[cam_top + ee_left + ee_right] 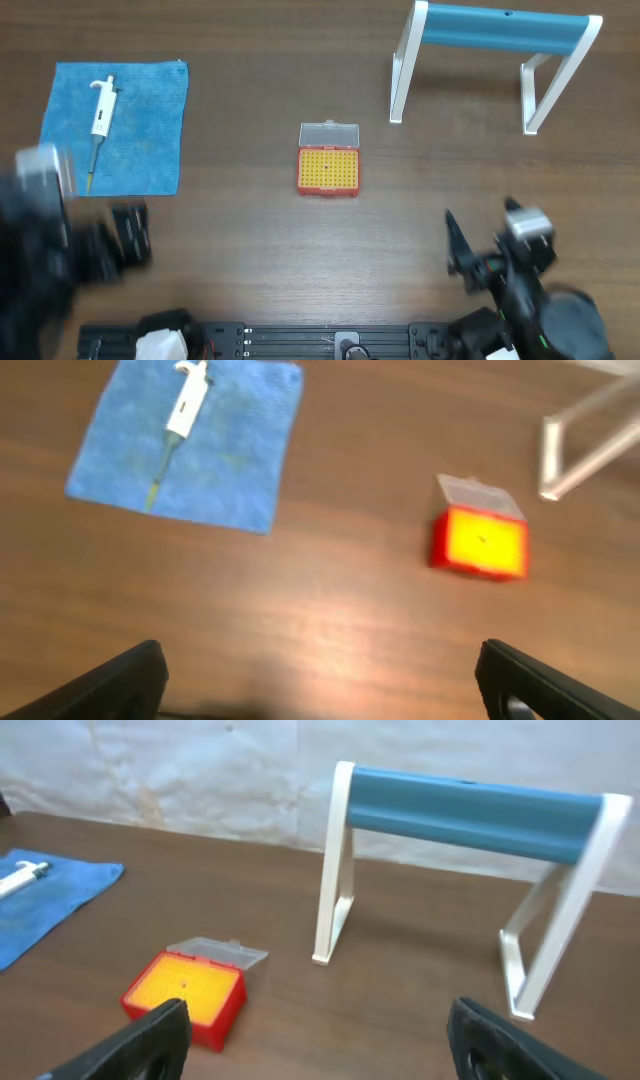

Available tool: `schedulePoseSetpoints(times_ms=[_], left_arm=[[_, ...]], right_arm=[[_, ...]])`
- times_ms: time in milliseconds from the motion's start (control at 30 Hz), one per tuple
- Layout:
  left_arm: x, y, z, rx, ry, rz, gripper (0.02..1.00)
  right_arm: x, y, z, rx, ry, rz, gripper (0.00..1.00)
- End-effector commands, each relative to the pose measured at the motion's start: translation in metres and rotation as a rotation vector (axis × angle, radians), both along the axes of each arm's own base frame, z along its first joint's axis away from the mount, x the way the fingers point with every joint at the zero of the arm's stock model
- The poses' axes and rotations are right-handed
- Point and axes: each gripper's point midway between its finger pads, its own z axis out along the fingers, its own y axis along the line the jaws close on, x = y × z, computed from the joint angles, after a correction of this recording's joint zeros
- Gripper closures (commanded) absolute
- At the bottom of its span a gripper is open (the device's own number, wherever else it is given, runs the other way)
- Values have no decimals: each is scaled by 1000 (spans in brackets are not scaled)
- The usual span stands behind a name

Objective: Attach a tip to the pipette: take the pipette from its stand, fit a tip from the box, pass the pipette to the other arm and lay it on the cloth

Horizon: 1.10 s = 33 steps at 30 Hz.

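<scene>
Pretty plain setup tbh. The table (250,260) is dark brown wood, or maybe a wood-look laminate, with the grain running side to side and a soft sheen where the light catches it. Right behind the table's far edge there's a wall (200,780), whitish and kind of blotchy, with greyish patches. Light on the table looks even, shadows soft.

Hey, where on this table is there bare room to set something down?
Bare tabletop lies between the cloth and the tip box, between that box and the stand, and between the left gripper and the right gripper. The pipette takes the cloth's side away from the box; the nearer side is free.
</scene>
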Motion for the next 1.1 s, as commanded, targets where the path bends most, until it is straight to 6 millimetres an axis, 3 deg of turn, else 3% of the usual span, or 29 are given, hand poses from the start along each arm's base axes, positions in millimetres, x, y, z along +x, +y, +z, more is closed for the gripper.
schedulePoseSetpoints(times_ms=[33, 100, 267, 667, 767, 867, 967, 1100], left_arm=[[-68, -32, -22, -46, -169, -49, 23], [-92, -37, -27, -21, -262, -53, 23], [-125, -45, -31, 16, -406, -60, 23], [-126, -45, -32, 16, -405, -60, 23], [-119, -42, -43, 4, -358, -86, 23], [-83, -37, -45, 5, -384, -144, 23], [7, -31, -31, 143, -608, -255, 23], [67, -28, -32, 210, -924, -245, 23]], right_arm=[[-32, -17, -34, -7, 39, -18, 167], [-29, -16, -50, -16, 113, -27, 167], [-28, -29, -55, 48, 140, -124, 163], [-29, -29, -58, 41, 155, -125, 167], [-29, -29, -58, 40, 155, -125, 167], [-29, -29, -58, 41, 155, -125, 167], [-29, -29, -58, 41, 155, -125, 167], [-29, -29, -58, 41, 155, -125, 165]])
